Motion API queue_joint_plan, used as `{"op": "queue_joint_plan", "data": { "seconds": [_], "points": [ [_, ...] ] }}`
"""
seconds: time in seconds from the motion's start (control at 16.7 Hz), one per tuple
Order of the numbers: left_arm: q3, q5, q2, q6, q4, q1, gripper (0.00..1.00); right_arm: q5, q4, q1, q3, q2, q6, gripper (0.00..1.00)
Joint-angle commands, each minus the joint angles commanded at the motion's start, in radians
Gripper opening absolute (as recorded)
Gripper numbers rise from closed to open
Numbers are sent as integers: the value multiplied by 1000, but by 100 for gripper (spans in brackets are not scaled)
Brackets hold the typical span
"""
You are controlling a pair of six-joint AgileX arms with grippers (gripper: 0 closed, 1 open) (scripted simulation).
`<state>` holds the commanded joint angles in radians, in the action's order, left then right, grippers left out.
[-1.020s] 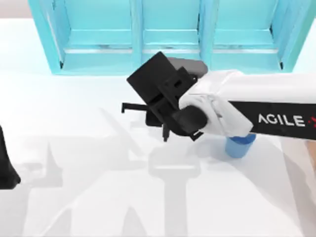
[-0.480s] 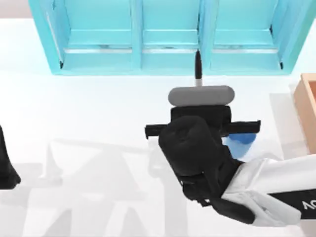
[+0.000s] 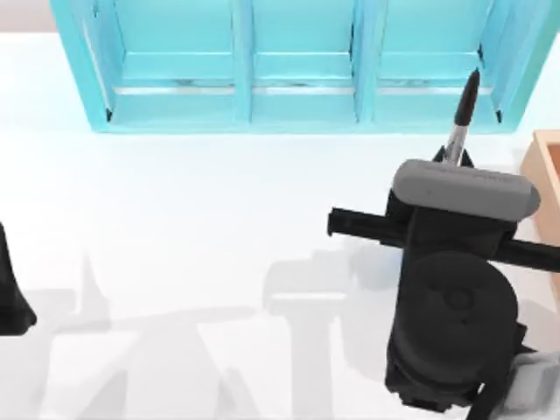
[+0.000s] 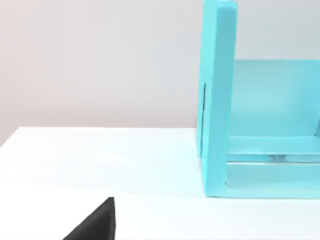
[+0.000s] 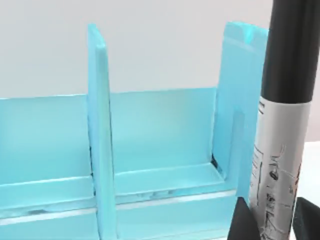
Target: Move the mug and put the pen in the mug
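A slim black pen (image 3: 463,109) with a grey-white barrel sticks out of my right gripper (image 3: 454,159), pointing toward the shelf at the back right. The right gripper is shut on its lower end, and the arm's dark wrist covers the table below it. In the right wrist view the pen (image 5: 282,125) stands upright between the two dark fingertips (image 5: 244,222), with the shelf compartments behind it. The mug is hidden. My left arm (image 3: 10,302) stays parked at the table's left edge.
A turquoise shelf unit (image 3: 297,109) with three open compartments runs along the back of the table and appears as the shelf (image 4: 217,100) in the left wrist view. A wooden box (image 3: 548,179) sits at the right edge.
My right arm has swung from the table's middle to the right side, carrying the pen with it. The blue mug, seen earlier at the right, is now covered by the arm.
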<state>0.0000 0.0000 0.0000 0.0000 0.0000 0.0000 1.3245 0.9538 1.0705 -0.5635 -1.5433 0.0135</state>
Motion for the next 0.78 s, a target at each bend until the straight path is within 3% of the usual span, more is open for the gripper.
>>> {"op": "queue_joint_plan", "data": {
  "seconds": [0.48,0.78],
  "points": [
    [0,0,0,0,0,0,100,24,24,2,11,28,-20,0],
    [0,0,0,0,0,0,100,-66,76,-87,4,-39,-19,0]
  ]
}}
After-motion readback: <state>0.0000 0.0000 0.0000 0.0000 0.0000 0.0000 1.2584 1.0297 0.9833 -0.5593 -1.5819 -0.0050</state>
